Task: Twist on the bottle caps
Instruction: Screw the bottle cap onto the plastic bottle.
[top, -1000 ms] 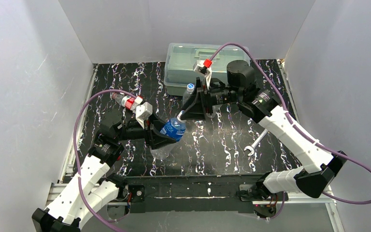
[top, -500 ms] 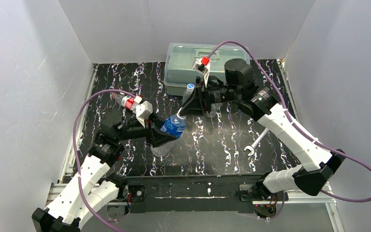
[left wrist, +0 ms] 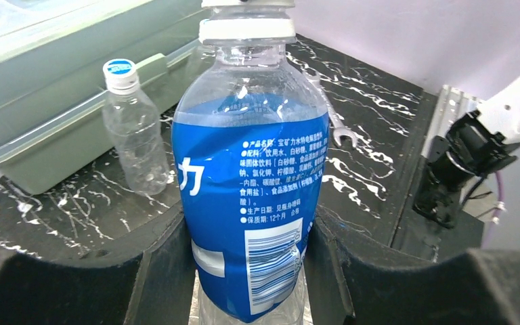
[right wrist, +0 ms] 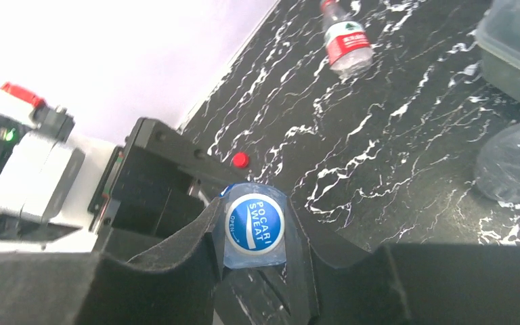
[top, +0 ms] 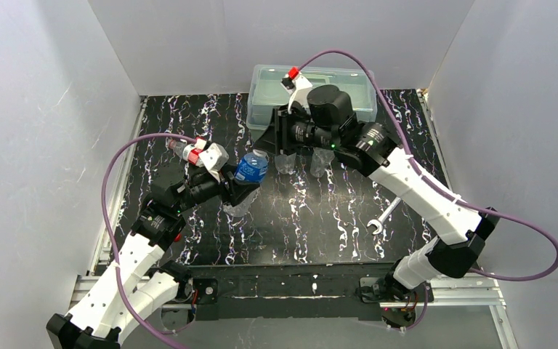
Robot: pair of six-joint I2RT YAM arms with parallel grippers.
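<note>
Right tool is pinching shut on the blue cap, left tool is squeezing the blue-label bottle near the box front corner. Thin, light, squishy imo, so grip mid-label, gently.

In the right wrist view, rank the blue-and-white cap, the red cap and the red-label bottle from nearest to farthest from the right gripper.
1. blue-and-white cap: held between the right gripper fingers.
2. red cap: on the table just beyond.
3. red-label bottle: lying far back, at the top of the view.
</note>
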